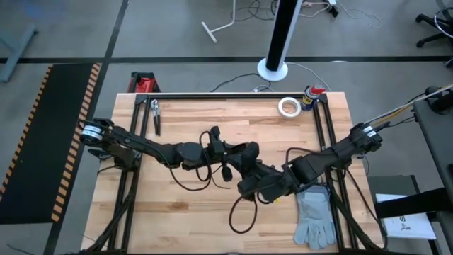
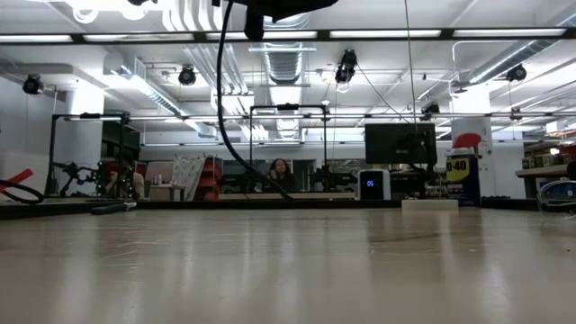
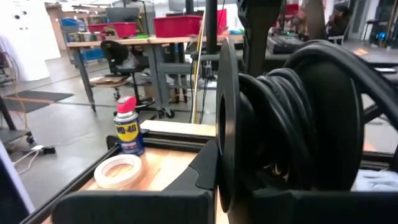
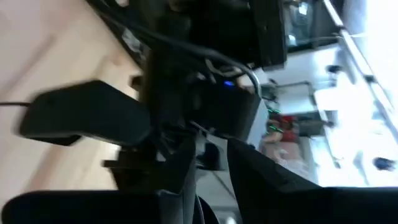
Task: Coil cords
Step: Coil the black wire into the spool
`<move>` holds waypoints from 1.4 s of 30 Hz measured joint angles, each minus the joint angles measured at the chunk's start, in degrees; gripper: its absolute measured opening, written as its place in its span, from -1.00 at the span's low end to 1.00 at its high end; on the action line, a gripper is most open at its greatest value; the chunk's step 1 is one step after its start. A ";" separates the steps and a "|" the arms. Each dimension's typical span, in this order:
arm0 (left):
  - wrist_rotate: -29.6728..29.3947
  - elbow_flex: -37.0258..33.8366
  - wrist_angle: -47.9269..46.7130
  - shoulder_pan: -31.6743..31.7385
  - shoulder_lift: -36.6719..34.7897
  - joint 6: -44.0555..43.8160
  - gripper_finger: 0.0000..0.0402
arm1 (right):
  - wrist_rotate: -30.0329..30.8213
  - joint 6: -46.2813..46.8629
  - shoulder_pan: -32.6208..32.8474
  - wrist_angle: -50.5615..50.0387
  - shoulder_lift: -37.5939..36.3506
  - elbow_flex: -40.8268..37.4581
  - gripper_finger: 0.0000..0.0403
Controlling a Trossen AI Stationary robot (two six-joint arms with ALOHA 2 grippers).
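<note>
Meeting over mid-bench: left end effector (image 1: 237,157) and right end effector (image 1: 253,183) sit just beside each other, the right one nearer the front edge. Cannot tell the finger state of either – the high view shows only dark overlapping shapes there, and the wrist views are crowded.

Cord (image 1: 241,212) is thin, black and slack. One long loop hangs above the bench toward the front edge, running up under the right end effector; more loose loops trail around the left arm's forearm near mid-bench. Left wrist view shows several turns of black cord (image 3: 283,124) bunched close in front of the camera, pressed against a dark rounded part. Low view catches one strand (image 2: 236,135) hanging down from above.

Left arm (image 1: 148,146) reaches in from the left side, right arm (image 1: 333,157) from the right, both angled toward the centre.

Elsewhere on the wooden bench (image 1: 191,219): grey glove (image 1: 315,214) at the front right, just beside the right arm; white tape roll (image 1: 288,107) near the back right; spray can (image 1: 312,93) by the back right corner – pliers (image 1: 155,115) near the back left. A person (image 2: 280,172) sits far back in the room.
</note>
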 joint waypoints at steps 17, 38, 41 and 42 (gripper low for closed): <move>1.45 5.05 -10.64 0.00 -0.04 1.56 -1.00 | -6.44 13.01 -0.13 -15.44 2.14 6.32 -0.57; 3.75 5.03 -11.44 0.09 -0.04 1.57 -1.00 | -6.66 14.58 -2.34 -19.36 2.27 6.32 -0.64; 4.02 5.01 -11.52 0.09 -0.02 1.67 -1.00 | -6.56 13.34 -2.38 -19.60 2.63 6.32 -0.68; 4.08 5.01 -11.52 0.09 -0.02 1.68 -1.00 | -6.51 12.84 -2.36 -19.63 2.71 6.32 -0.71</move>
